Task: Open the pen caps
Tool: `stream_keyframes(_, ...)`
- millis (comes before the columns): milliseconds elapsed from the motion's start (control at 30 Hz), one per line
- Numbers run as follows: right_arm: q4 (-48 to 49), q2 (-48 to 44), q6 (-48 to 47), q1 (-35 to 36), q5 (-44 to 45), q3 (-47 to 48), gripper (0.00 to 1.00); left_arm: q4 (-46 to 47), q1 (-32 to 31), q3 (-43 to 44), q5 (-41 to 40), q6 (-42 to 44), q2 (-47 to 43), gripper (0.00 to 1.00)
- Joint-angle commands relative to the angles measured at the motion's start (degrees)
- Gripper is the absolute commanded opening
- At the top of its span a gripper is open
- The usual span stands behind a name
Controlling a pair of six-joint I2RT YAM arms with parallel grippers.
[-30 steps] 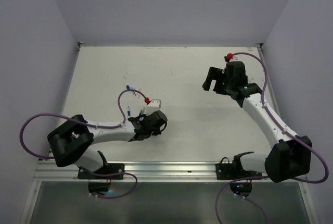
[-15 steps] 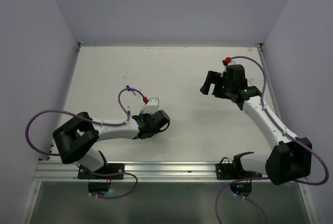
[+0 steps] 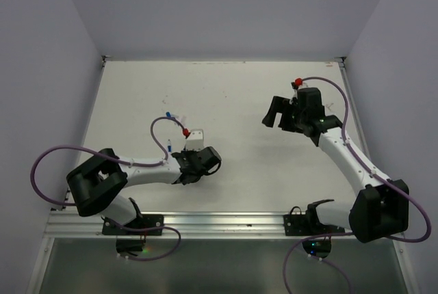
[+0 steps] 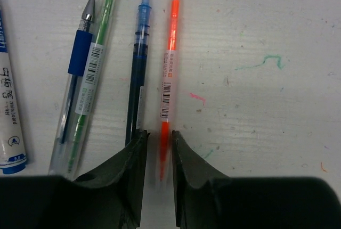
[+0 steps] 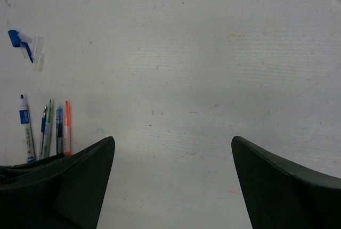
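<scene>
Left wrist view: straddling orange pen's (image 4: pixel 168 69) tail at six o'clock with left gripper (image 4: pixel 159 136) narrowly parted, seemingly to lay it flush beside other uncapped pens (image 4: pixel 139 64); leaving blue cap (image 5: pixel 15 38) loose at ten o'clock in right wrist view; holding right gripper (image 5: pixel 171 139) spread wide, waiting.

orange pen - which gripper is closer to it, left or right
Left. The left gripper is at the orange pen, its fingers flanking the pen's rear end. The right gripper is far off to the right, with the pen small in its view.
</scene>
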Motion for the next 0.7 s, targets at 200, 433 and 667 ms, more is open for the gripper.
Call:
stream_keyframes(200,1.2,2.0,0.5,-0.8,-0.4,0.0,0.95,-8.2,-0.1,-0.6,-3.9,-0.9,-4.4,0.29)
stream_keyframes(433,-0.6,4.3,1.6,-2.7,3.4,0.4,0.94,-6.5,-1.9,2.2,-3.3,5.4,-9.7,0.31)
stream_keyframes(667,-1.0,5.5,-2.0,-6.5,14.7,1.5,0.94,2.0,-2.8,1.7,2.8,14.8,-18.5,0.35)
